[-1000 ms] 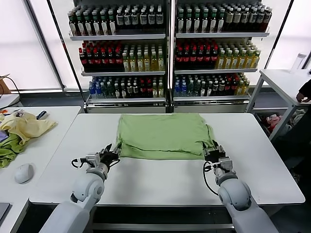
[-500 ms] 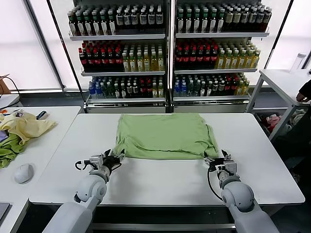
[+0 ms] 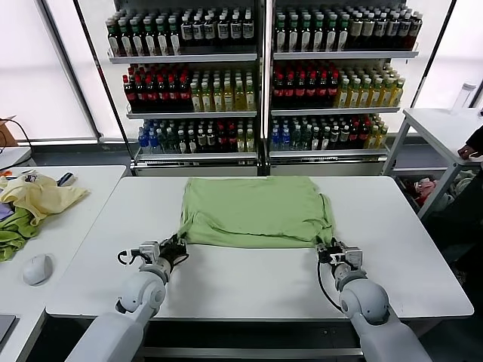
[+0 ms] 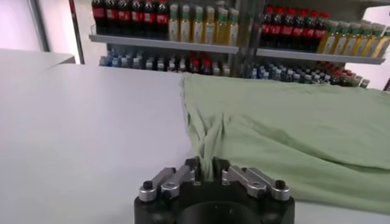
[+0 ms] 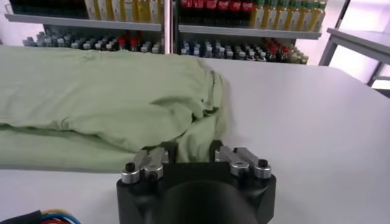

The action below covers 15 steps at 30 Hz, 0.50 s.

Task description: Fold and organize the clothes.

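From the head view, a light green shirt (image 3: 253, 211) is lying spread flat on the far half of a white table (image 3: 249, 279), with its near edge running across the middle of the tabletop. The left gripper (image 3: 175, 249) is sitting low on the table at the shirt's near left corner, and the right gripper (image 3: 333, 252) is sitting at the near right corner; both are touching the fabric's edge. Behind the table, shelves of bottled drinks (image 3: 256, 75) are filling the background. On a side table to the left, a pale yellow cloth (image 3: 38, 196) is lying over a darker green cloth (image 3: 13, 235), with a white mouse (image 3: 36, 268) nearer the robot.

In the left wrist view, the left gripper (image 4: 207, 173) is clenching a bunched fold of the shirt (image 4: 286, 134); the cloth is rising in gathered pleats straight out from between its closed fingers (image 4: 180, 176).

In the right wrist view, the right gripper (image 5: 192, 151) is closing on the shirt (image 5: 103, 97), a folded lip of the hem running down between its fingers (image 5: 152, 163), while the rest of the garment is lying in soft layers on the table (image 5: 304, 122).
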Each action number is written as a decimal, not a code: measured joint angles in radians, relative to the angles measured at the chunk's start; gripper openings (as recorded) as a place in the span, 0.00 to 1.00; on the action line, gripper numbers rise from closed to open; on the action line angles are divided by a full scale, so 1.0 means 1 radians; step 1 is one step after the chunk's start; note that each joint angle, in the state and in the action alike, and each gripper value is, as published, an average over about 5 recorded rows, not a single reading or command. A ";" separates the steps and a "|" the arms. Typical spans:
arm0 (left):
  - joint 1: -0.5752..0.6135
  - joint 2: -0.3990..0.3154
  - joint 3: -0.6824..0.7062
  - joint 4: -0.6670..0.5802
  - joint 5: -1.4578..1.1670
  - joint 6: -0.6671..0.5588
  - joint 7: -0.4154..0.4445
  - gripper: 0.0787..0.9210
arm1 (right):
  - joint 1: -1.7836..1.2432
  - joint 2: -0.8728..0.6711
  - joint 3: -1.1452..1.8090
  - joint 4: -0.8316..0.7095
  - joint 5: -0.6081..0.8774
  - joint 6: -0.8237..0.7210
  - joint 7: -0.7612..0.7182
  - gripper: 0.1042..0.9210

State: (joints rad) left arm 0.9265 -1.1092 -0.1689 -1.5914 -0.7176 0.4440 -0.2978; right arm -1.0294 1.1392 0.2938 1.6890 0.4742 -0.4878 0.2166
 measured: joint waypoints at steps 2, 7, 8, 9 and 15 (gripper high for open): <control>0.004 0.003 -0.003 -0.004 -0.012 0.000 0.003 0.06 | -0.012 -0.005 0.005 0.011 0.003 0.001 0.000 0.10; 0.022 0.016 -0.015 -0.024 -0.037 0.001 0.003 0.03 | -0.058 -0.018 0.025 0.055 0.006 0.001 0.002 0.05; 0.028 0.019 -0.018 -0.032 -0.040 0.001 0.002 0.03 | -0.071 -0.021 0.031 0.068 0.006 0.000 0.002 0.05; 0.036 0.023 -0.022 -0.041 -0.042 0.002 0.000 0.03 | -0.086 -0.024 0.037 0.082 0.005 -0.001 0.002 0.05; 0.124 0.052 -0.059 -0.139 -0.041 0.012 -0.016 0.03 | -0.198 -0.024 0.087 0.196 -0.013 -0.003 0.003 0.05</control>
State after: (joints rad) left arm 1.0508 -1.0568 -0.2283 -1.7300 -0.7590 0.4557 -0.3135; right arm -1.2278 1.1152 0.3808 1.8847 0.4609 -0.4907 0.2192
